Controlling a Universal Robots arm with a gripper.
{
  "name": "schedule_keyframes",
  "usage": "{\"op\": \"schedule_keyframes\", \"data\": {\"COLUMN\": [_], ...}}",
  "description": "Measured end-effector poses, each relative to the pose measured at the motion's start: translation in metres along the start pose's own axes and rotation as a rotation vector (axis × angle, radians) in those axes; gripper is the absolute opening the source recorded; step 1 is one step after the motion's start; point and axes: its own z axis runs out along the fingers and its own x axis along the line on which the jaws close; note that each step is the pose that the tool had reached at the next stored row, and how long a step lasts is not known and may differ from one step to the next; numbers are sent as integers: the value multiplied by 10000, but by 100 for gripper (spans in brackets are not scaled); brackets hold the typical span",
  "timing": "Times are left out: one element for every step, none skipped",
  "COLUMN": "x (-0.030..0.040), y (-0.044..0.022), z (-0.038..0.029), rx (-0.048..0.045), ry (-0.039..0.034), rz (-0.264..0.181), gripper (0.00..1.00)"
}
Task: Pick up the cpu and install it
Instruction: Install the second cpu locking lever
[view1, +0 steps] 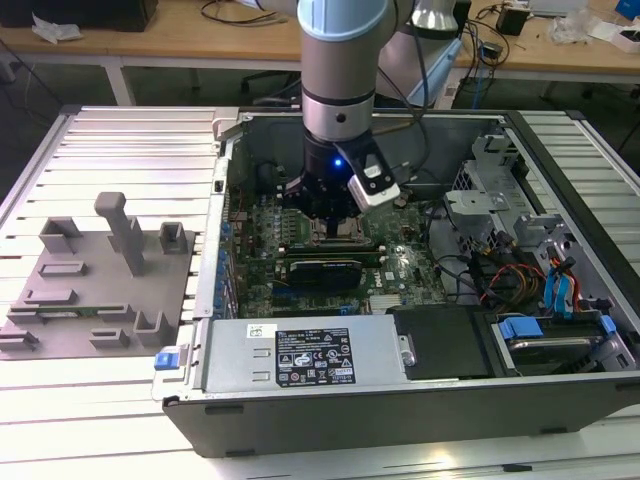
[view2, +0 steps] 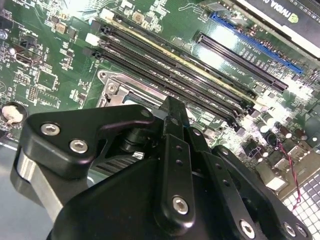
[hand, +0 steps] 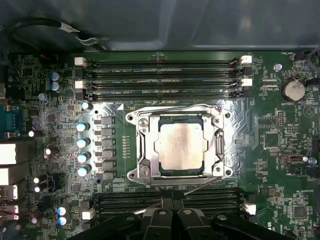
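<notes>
First wrist view looks straight down on the motherboard (hand: 50, 100), and the cpu (hand: 181, 146) lies flat inside the metal-rimmed socket frame (hand: 140, 150), square to its edges, its pale top bare and nothing touching it; that reads as a chip already seated where it belongs. The claw (hand: 172, 220) hangs just beside the socket over the memory slots (hand: 160, 70), clear of the chip; its fingers are together, with nothing between them. In the exterior view the arm (view1: 338, 70) reaches down into the open computer case (view1: 560, 400), while the grey moulded tray (view1: 95, 285) sits on the slatted tabletop (view1: 110, 135) at the exterior view's left, well apart from the work.
</notes>
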Motion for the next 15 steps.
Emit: {"op": "schedule_keyframes", "data": {"x": [4,7,12,16,21,24,28,31,37,41,45,51,57,66,76], "y": [0,0,0,0,0,-1,0,-1,-1,-1,-1,-1,-1,-1,-2], "z": [7,11,20,25,30,34,39,43,48,52,56,59,62,67,72], "rx": [0,1,0,1,1,1,0,0,1,0,0,1,1,0,0], "ry": [0,1,1,1,1,1,0,0,1,1,0,1,1,0,0], "rz": [0,0,-1,-1,0,0,-1,0,-1,-1,-1,-1,0,-1,-1], "gripper": [11,11,11,11,11,11,11,11,11,11,11,11,11,11,11]}}
